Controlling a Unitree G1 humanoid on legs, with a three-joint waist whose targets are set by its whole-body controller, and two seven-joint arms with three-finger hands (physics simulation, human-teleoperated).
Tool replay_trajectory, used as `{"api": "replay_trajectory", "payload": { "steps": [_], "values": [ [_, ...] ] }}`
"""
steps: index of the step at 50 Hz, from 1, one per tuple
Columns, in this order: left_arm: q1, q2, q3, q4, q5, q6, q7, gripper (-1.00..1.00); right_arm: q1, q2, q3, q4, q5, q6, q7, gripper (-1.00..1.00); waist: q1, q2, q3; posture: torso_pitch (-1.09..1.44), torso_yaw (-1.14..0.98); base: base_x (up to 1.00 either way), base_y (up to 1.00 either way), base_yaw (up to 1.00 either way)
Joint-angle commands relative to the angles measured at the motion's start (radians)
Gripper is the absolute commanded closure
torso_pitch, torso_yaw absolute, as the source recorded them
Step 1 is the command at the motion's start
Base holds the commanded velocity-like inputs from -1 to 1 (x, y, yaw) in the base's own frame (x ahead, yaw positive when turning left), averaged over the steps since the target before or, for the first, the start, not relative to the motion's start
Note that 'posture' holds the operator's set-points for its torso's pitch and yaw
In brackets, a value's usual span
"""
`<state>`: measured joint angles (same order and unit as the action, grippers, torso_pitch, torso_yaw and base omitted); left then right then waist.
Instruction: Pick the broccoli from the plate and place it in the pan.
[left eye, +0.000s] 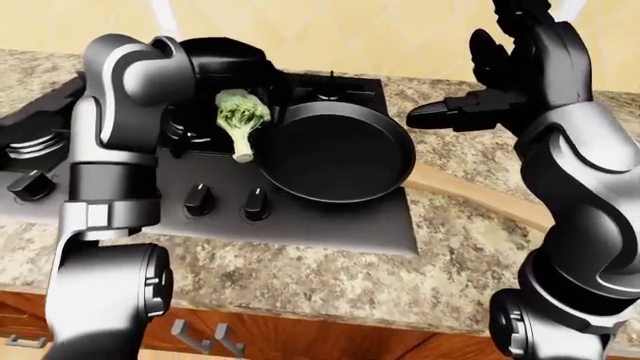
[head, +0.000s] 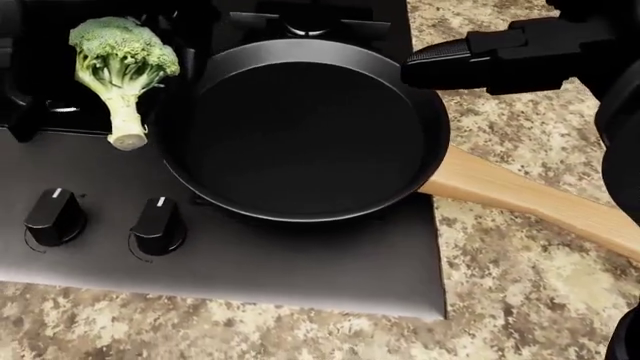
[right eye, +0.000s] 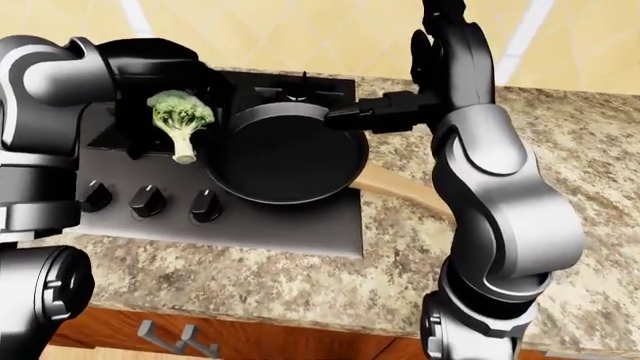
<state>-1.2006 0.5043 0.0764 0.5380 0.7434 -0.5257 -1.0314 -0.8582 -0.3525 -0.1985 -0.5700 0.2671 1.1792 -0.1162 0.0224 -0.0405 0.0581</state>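
Note:
The broccoli (head: 122, 64) hangs stem down over the stove, just left of the pan's rim. My left hand (left eye: 228, 81) is shut on its green head from behind; the fingers are dark and mostly hidden. The black pan (head: 310, 135) sits on the stove with nothing in it, its wooden handle (head: 530, 199) pointing to the lower right. My right hand (head: 470, 56) is open, fingers stretched flat above the pan's upper right rim, touching nothing. No plate shows in any view.
The dark stove (head: 300, 262) has black knobs (head: 55, 217) along its near edge. Burner grates (left eye: 330, 86) lie beyond the pan. Speckled granite counter (head: 520, 292) runs to the right and below. A yellow tiled wall (right eye: 300, 30) stands behind.

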Motion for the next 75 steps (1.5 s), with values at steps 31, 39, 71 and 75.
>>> {"api": "replay_trajectory", "payload": {
  "steps": [31,39,71,75],
  "values": [
    [-0.354,-0.148,-0.078,0.521,0.131,-0.115,0.418,1.0,-0.031,-0.031,-0.044,-0.009,0.015,-0.037,-0.032,-1.0,-0.001,0.006,-0.035,0.0,0.0,0.0,0.0,0.0],
    [-0.343,-0.184,-0.088,0.554,0.146,-0.123,0.447,1.0,-0.026,-0.037,-0.045,-0.009,0.019,-0.041,-0.036,-1.0,-0.003,0.006,-0.037,0.0,0.0,0.0,0.0,0.0],
    [-0.258,-0.259,-0.111,0.554,0.148,-0.118,0.482,1.0,-0.032,-0.047,-0.056,-0.016,0.036,-0.033,-0.043,-1.0,-0.002,0.002,-0.038,0.0,0.0,0.0,0.0,0.0],
    [-0.258,-0.262,-0.112,0.566,0.159,-0.119,0.503,1.0,-0.035,-0.05,-0.059,-0.019,0.042,-0.029,-0.047,-1.0,-0.001,0.001,-0.038,0.0,0.0,0.0,0.0,0.0]
  ]
}}
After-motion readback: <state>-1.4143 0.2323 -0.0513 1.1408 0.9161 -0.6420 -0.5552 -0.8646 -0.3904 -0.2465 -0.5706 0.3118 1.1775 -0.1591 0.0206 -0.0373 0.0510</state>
